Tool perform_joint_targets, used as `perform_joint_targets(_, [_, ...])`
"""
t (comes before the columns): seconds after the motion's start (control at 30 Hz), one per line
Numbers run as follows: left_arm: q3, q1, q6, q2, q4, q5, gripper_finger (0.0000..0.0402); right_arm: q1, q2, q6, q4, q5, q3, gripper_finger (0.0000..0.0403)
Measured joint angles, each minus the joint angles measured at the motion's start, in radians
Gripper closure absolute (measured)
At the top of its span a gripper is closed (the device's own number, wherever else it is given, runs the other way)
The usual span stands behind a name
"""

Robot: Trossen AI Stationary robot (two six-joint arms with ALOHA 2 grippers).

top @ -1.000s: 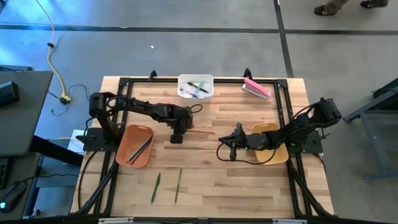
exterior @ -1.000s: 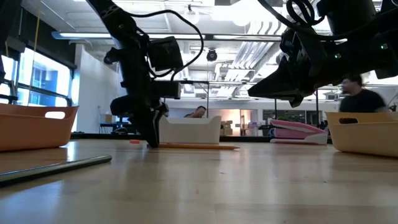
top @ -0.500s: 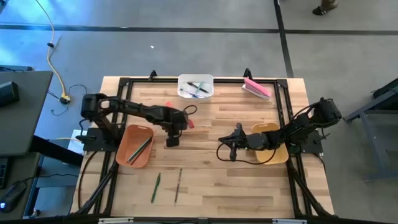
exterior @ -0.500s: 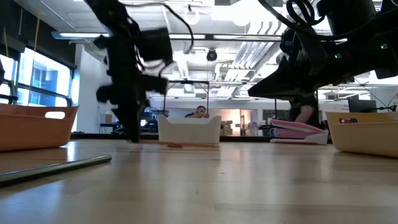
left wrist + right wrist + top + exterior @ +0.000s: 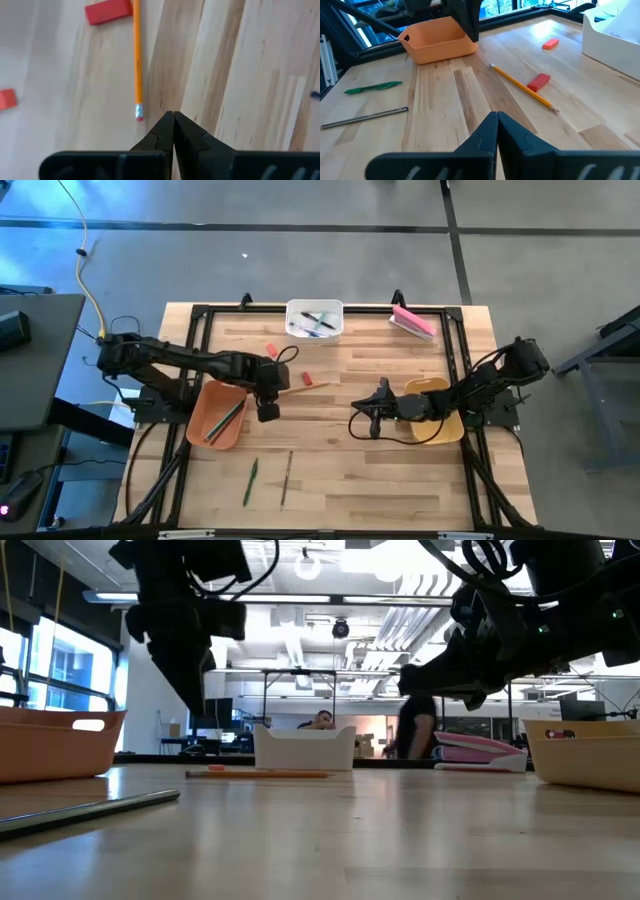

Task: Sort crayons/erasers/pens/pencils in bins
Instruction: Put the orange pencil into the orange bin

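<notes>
An orange pencil (image 5: 136,55) lies flat on the table, also seen in the high view (image 5: 305,386) and the low view (image 5: 255,774). A red stubby piece (image 5: 107,11) lies beside its far end, and another red piece (image 5: 270,349) lies farther back. My left gripper (image 5: 267,412) is shut and empty. It is raised above the table (image 5: 192,690) between the pencil's eraser end and the orange bin (image 5: 217,412). My right gripper (image 5: 358,420) is shut and empty. It hovers left of the yellow bin (image 5: 440,418).
The orange bin holds thin sticks. The white bin (image 5: 315,318) at the far edge holds pens. A pink block (image 5: 413,321) lies at the far right. A green pen (image 5: 250,480) and a thin dark pencil (image 5: 287,477) lie near the front edge. A person passes in the room behind.
My left gripper has moved toward the table's left and near edges, toward the orange bin. It has also risen off the table top. The orange pencil has slid along the table toward the left and now lies free of the gripper.
</notes>
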Motion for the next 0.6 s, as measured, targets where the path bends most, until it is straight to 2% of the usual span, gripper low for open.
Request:
perform_joint_targets(0.07, [-0.009, 0.010, -0.006, 0.005, 0.026, 0.021, 0.0401, 0.000, 0.000, -0.004, 0.008, -0.003, 0.000, 0.0403])
perform_joint_targets(0.17, [-0.007, 0.039, 0.021, 0.038, 0.163, 0.056, 0.0399, 0.000, 0.000, -0.007, 0.010, -0.003, 0.000, 0.0403])
perform_joint_targets(0.3, [-0.005, 0.083, 0.070, 0.096, 0.298, 0.094, 0.0378, 0.000, 0.000, -0.003, 0.014, -0.003, 0.000, 0.0403])
perform_joint_targets(0.43, [-0.005, 0.105, 0.083, 0.166, 0.262, 0.104, 0.0337, 0.000, 0.000, 0.001, 0.004, -0.007, 0.000, 0.0403])
perform_joint_targets(0.6, [-0.006, 0.090, 0.130, 0.233, 0.240, 0.029, 0.0284, 0.000, 0.000, 0.001, -0.002, -0.015, 0.000, 0.0403])
